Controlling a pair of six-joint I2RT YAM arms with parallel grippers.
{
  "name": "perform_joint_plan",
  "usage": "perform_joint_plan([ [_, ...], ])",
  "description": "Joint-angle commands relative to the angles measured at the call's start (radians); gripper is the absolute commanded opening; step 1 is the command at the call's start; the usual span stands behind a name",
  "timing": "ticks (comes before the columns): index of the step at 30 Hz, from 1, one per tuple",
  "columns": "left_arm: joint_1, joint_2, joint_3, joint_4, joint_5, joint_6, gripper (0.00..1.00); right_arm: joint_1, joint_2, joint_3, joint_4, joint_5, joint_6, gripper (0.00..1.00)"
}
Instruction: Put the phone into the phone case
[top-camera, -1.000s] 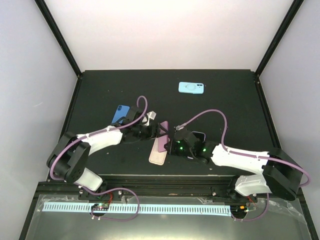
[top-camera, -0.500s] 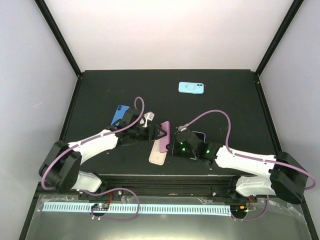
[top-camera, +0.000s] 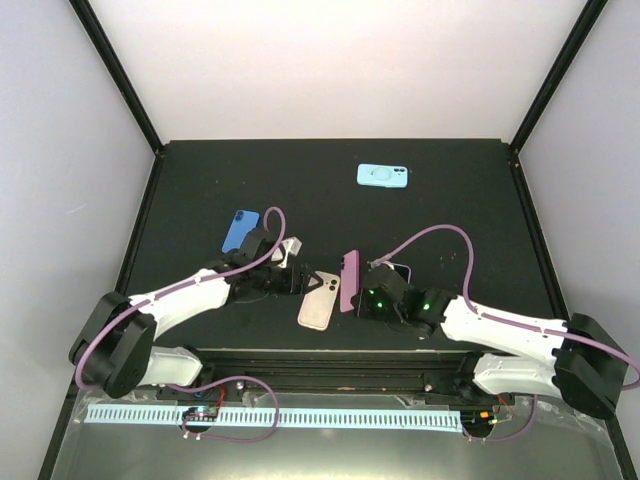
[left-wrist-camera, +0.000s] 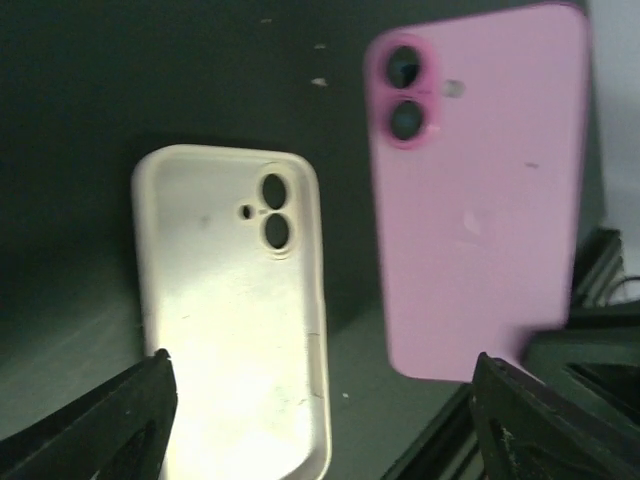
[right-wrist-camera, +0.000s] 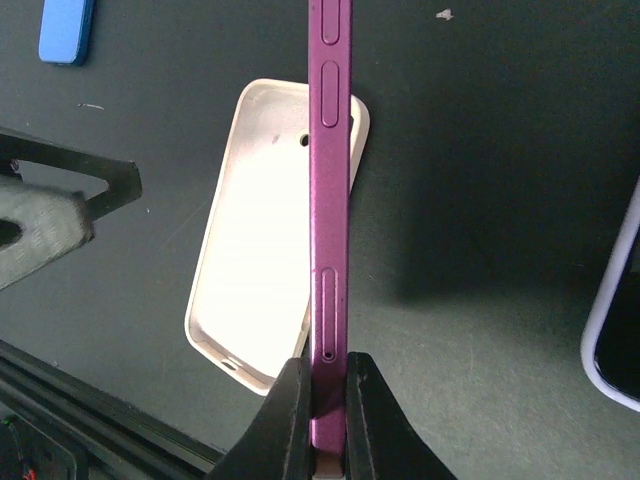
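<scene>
The left end effector has let go and drawn back, fingers spread. The right end effector alone pinches the pink phone on edge. The phone stands just right of the cream case, which lies open-side up on the surface, their long axes roughly parallel.

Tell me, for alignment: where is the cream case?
In the top view, the cream case lies flat, open side up, just left of the upright pink phone.
</scene>
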Motion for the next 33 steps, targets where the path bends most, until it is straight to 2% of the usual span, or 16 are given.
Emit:
perform_joint_plan([
  [1, 0.004, 0.017, 0.000, -0.076, -0.137, 0.055, 0.78, -0.006, -0.054, 0.042, -0.046, 0.036, -0.030, 0.01],
  [5, 0.001, 0.063, -0.028, -0.046, -0.136, 0.054, 0.71, -0.006, -0.078, 0.057, -0.093, 0.014, -0.041, 0.01],
  [10, -0.014, 0.128, -0.074, 0.064, -0.051, 0.010, 0.64, -0.006, -0.062, 0.090, -0.179, -0.004, -0.048, 0.01],
  [23, -0.143, 0.178, -0.172, 0.421, 0.088, -0.277, 0.45, -0.001, -0.031, 0.143, -0.243, -0.065, -0.085, 0.01],
  [28, -0.137, 0.186, -0.155, 0.365, 0.033, -0.237, 0.42, 0.012, 0.024, 0.170, -0.226, -0.074, -0.157, 0.01],
  [33, -0.114, 0.182, -0.172, 0.381, 0.029, -0.233, 0.40, 0.024, 0.104, 0.212, -0.265, -0.049, -0.183, 0.01],
])
